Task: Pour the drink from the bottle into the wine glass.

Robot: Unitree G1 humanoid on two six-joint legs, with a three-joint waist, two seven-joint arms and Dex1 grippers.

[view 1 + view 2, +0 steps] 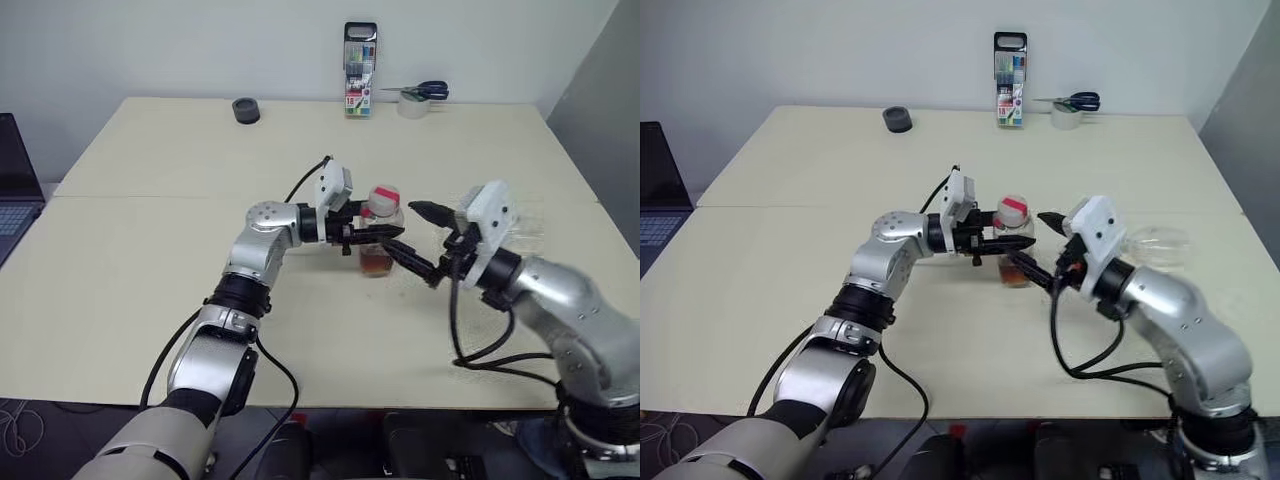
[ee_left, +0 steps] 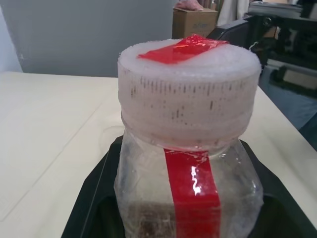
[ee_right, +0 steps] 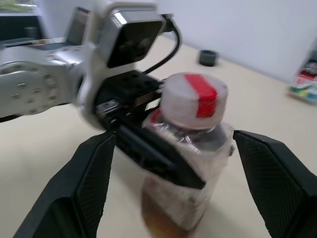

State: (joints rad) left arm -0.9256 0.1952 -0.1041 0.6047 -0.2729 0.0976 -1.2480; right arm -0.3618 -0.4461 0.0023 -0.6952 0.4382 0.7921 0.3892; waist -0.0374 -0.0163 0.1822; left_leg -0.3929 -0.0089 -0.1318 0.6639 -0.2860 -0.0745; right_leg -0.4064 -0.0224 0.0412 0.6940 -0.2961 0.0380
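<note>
The bottle [image 1: 381, 232] stands upright near the table's middle, clear plastic with a red label strip and a red-and-white cap [image 3: 194, 98]. The drink [image 1: 377, 262], reddish-brown, fills its lower part. My left gripper [image 1: 374, 238] reaches in from the left and is shut on the bottle's body below the cap; its black fingers [image 2: 97, 201] flank the bottle. My right gripper [image 1: 422, 240] is open just right of the bottle, with one finger [image 3: 91, 173] on each side and neither touching it. The wine glass [image 1: 1160, 246] is at the right, partly hidden behind my right wrist.
At the table's far edge stand a marker pack [image 1: 360, 70], scissors on a tape roll [image 1: 420, 96] and a small black round object [image 1: 246, 110]. A laptop [image 1: 15, 195] sits off the left side. A seam crosses the table [image 1: 150, 195].
</note>
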